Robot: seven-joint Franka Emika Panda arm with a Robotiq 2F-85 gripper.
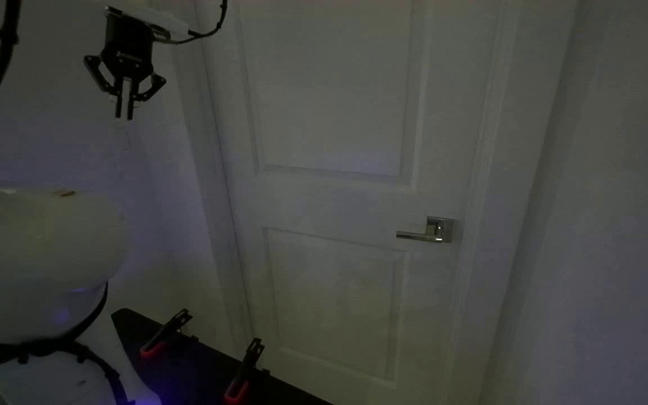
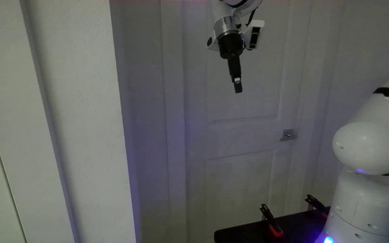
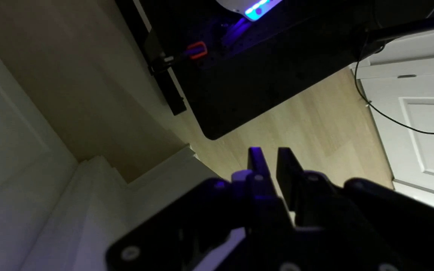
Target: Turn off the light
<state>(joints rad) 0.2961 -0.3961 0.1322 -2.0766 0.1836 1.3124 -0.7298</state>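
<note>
In an exterior view, the probable light switch (image 1: 122,135) shows faintly below the jaws. In an exterior view, they hang before the door (image 2: 241,138); in the wrist view, slightly apart, empty. Dimness suggests switching-off done, withdrawal next.

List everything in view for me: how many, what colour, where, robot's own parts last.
Panelled doors: at least two, white, exterior and wrist views
Lever handle: one, silver, on a door
Walls: several, pale, beside doors
Switch plate: possibly one, whitish, faint, on a wall
Tabletop: one, black, all views
Clamps: two, black and red, tabletop edge
Floor: one, tan, wrist view
Thin cable: one, black, wrist view's right
Arm: one, white, on tabletop
Gripper: one, black, arm's end, jaws slightly apart
</note>
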